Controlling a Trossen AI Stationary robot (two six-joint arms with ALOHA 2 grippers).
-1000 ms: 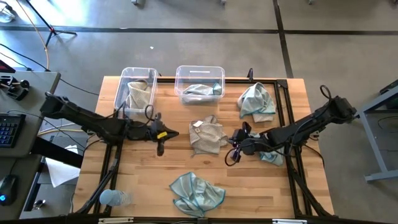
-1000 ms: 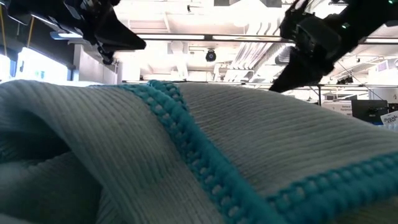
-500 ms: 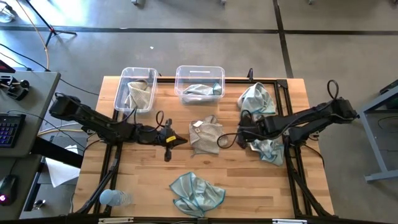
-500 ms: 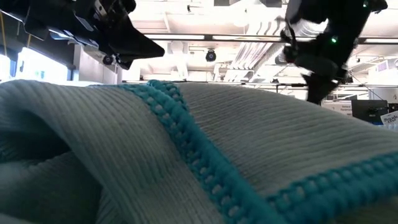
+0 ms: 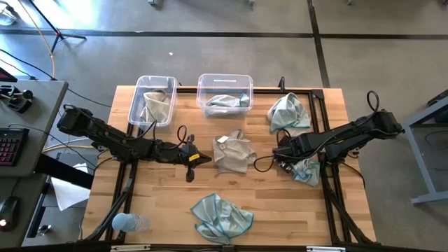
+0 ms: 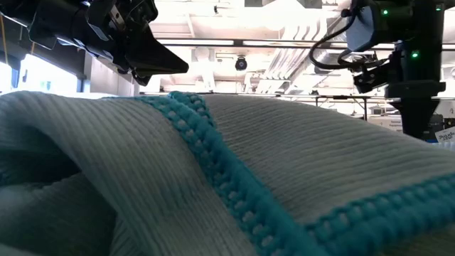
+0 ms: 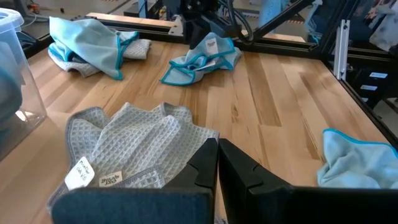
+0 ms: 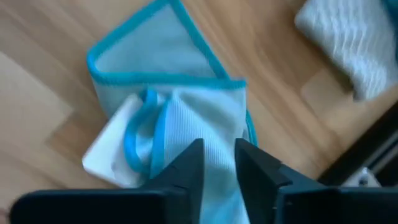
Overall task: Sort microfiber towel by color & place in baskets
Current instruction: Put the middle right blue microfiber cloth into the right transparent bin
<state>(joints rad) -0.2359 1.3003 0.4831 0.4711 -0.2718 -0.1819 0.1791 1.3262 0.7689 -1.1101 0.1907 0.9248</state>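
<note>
Since the earlier frames, the right gripper (image 5: 283, 155) has drawn back from the table's middle toward the right edge and now hangs over a small teal towel (image 5: 304, 170), while the left gripper (image 5: 199, 159) has crept closer to the beige-grey towel (image 5: 232, 153) at the table's centre. From above, two clear baskets sit along the far edge: the left basket (image 5: 138, 98) holds a beige-grey cloth, the right basket (image 5: 225, 80) a teal one. Another teal towel (image 5: 288, 114) lies near the far right corner, and a third (image 5: 220, 217) by the near edge. The low view is mostly filled by that near-edge towel. The left wrist view shows its gripper's fingers (image 7: 205, 163) pressed together, empty, just short of the beige-grey towel. The right wrist view shows its fingers (image 8: 186, 168) slightly parted above the small teal towel, not gripping it.
</note>
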